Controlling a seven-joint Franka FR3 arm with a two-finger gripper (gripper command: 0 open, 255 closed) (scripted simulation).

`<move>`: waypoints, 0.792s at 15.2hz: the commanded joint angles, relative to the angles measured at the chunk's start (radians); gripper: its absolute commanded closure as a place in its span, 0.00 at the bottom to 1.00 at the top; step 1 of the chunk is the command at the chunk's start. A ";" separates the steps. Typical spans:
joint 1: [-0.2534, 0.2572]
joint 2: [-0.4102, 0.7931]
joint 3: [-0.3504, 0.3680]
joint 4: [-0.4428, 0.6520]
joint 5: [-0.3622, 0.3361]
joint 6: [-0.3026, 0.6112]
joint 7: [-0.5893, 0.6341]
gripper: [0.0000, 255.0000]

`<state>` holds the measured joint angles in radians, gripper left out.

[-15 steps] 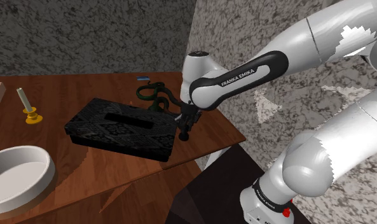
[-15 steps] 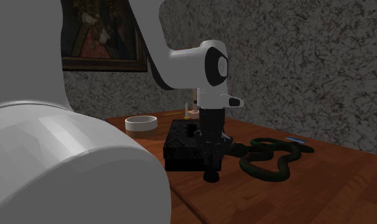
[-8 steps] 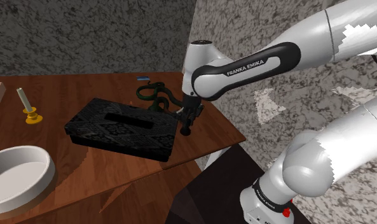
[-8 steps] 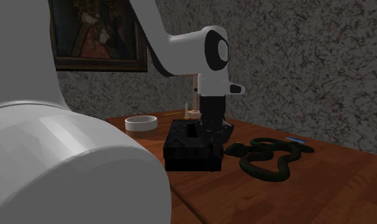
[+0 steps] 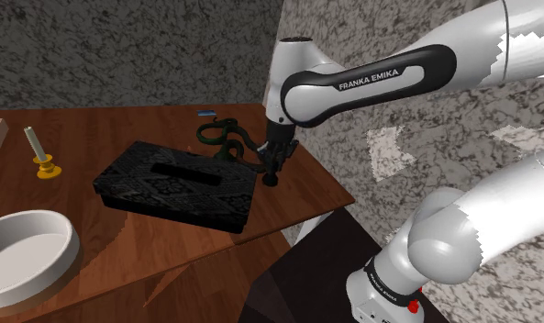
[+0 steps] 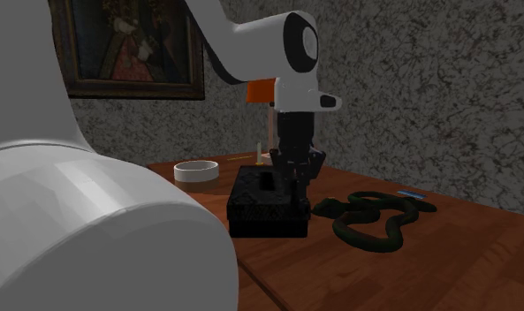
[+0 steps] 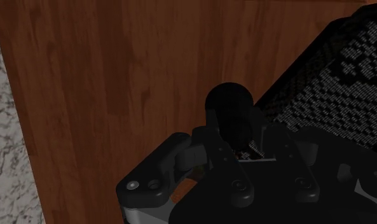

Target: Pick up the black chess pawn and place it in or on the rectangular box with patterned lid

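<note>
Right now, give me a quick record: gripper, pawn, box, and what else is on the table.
gripper: shut on pawn
pawn: black, held off the table, beside the box, not on it
box: black, patterned lid, flat on table
others: dark snake beyond the gripper; white bowl; candlestick
placing: not yet done

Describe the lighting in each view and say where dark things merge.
Shoulder view: evenly lit, the patterned box reads clearly. Second exterior view: dim, the gripper blends into the box. Wrist view: the black pawn is a featureless silhouette.
</note>
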<state>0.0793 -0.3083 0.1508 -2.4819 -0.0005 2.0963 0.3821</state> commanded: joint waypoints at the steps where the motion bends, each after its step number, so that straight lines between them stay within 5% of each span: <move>1: 0.000 -0.016 -0.003 0.016 0.001 -0.032 -0.004 1.00; 12: 0.001 -0.070 -0.010 0.121 0.006 -0.190 -0.014 1.00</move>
<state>0.0797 -0.3686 0.1423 -2.3740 0.0044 1.9288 0.3694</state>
